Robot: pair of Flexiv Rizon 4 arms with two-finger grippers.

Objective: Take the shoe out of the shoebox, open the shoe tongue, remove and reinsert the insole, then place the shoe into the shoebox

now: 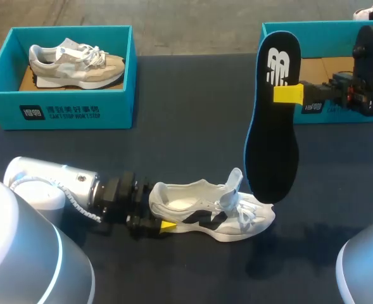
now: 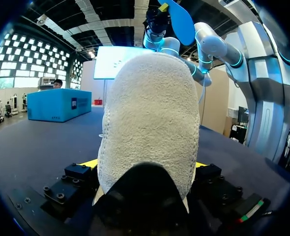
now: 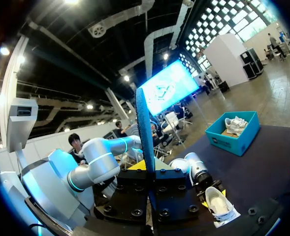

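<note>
Shoe: the white shoe (image 1: 205,212) stands on its sole near the middle of the table (image 1: 186,95), close to the near edge, out of any box, with its toe towards the right edge

Left gripper: the left gripper (image 1: 163,218) comes in from the near left corner and pinches the heel from both sides; I think it is there so the shoe cannot slide when something is pushed into it

Tongue: the tongue (image 1: 235,180) stands up and away from the hole, so the way in looks open

Insole: the black insole (image 1: 271,126) with a blue rim hangs in the air, long way up and down, with its low tip just above the laces, apart from the shoe or nearly touching, I cannot tell which

Right gripper: the right gripper (image 1: 286,94) comes in from the far right and squeezes the top part of the insole flat between its two fingers; holding it high up leaves the low end free to go in first

Right box: the right box (image 1: 319,25) sits at the far right corner, partly hidden by the arm; what shows of its floor is bare, so I think the shoe goes there

Left box: the left box (image 1: 59,111) at the far left corner holds another shoe (image 1: 75,63)

Step now: the insole is out and I think it is about to go back in

Tricky bit: the soft insole may bend or catch on the tongue, so the tip should aim into the hole
</note>
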